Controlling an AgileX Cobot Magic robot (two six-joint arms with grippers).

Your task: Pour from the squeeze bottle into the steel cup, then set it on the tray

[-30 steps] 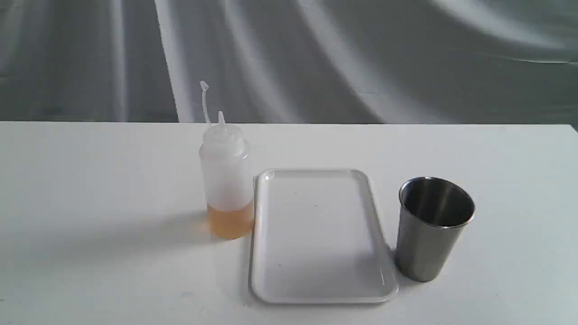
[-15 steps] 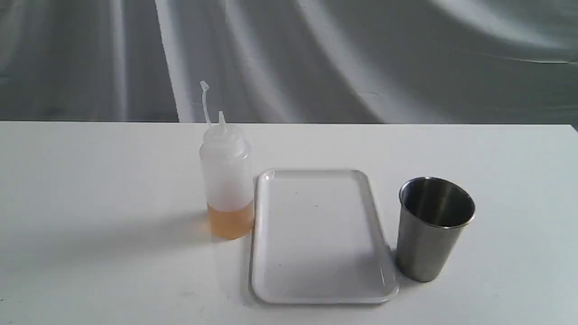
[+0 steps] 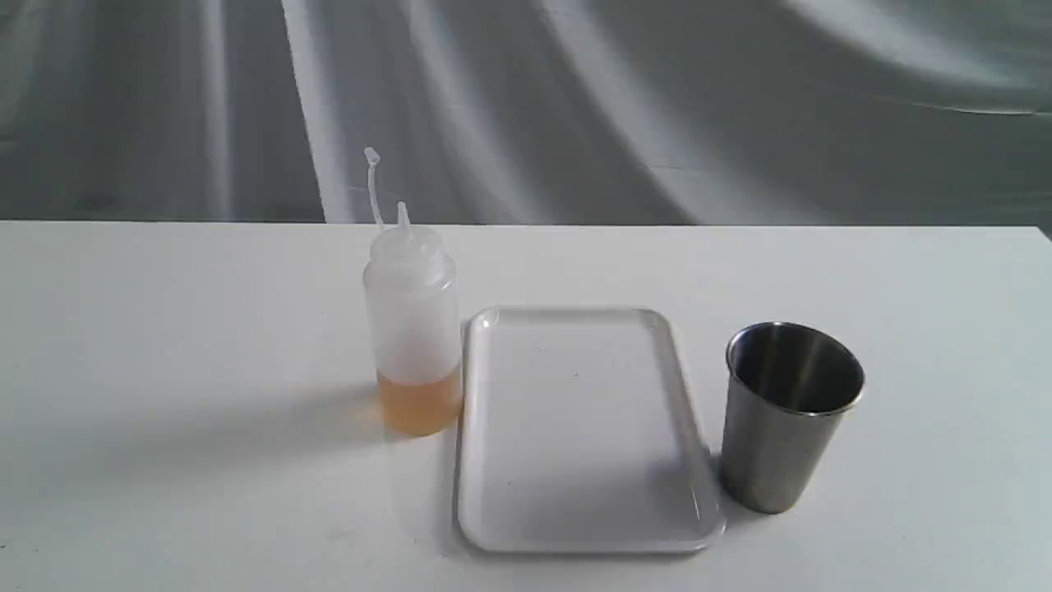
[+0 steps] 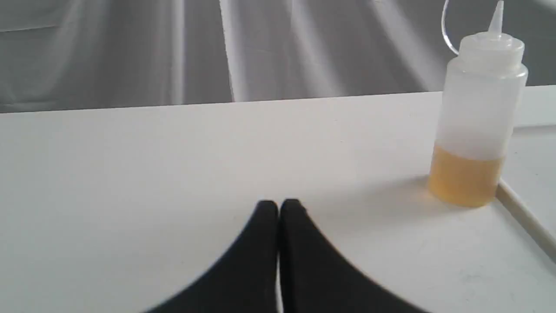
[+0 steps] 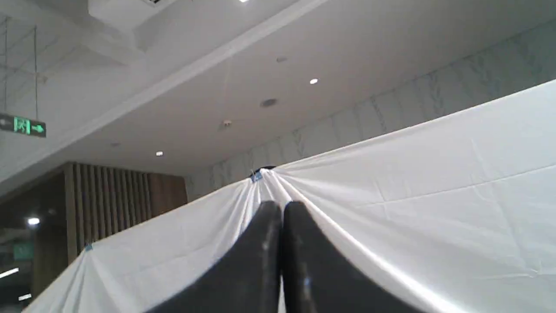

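Note:
The squeeze bottle (image 3: 411,329) stands upright on the white table, amber liquid at its bottom, cap strap sticking up; it touches or nearly touches the left rim of the white tray (image 3: 579,526). The steel cup (image 3: 785,415) stands upright just right of the tray. Neither arm shows in the exterior view. In the left wrist view my left gripper (image 4: 279,204) is shut with nothing in it, low over the table, well apart from the squeeze bottle (image 4: 475,117). My right gripper (image 5: 280,205) is shut and empty, pointing up at a white drape and ceiling.
A grey-white draped cloth (image 3: 575,107) hangs behind the table's far edge (image 3: 740,225). The tray's rim (image 4: 521,215) shows beside the bottle in the left wrist view. A ceiling with lights and a green exit sign (image 5: 24,125) fills the right wrist view.

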